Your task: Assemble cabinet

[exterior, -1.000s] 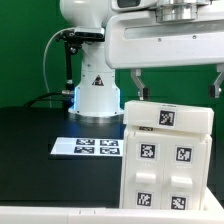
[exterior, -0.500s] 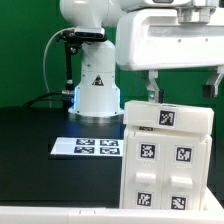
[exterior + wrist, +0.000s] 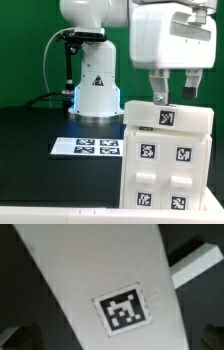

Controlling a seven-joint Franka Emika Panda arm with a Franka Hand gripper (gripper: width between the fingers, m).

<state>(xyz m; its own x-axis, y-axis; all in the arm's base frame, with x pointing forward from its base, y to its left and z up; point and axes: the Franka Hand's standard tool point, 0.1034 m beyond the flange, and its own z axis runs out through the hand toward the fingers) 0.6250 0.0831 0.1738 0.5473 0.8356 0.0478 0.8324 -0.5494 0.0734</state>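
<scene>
End effector [image 3: 174,92] — over cabinet [image 3: 167,155], fingers spread wide, empty — grasp approach likely.

A black table [image 3: 35,165] fills the lower part of the exterior view, and its surface is dark and plain. The marker board [image 3: 87,147] lies flat on this table, towards the middle of the exterior view; it is thin and white and it carries four square black-and-white tags in two rows. Behind the table stands a green wall [image 3: 25,50], and a black cable [image 3: 66,62] hangs in front of this wall, on the exterior view's left.
</scene>
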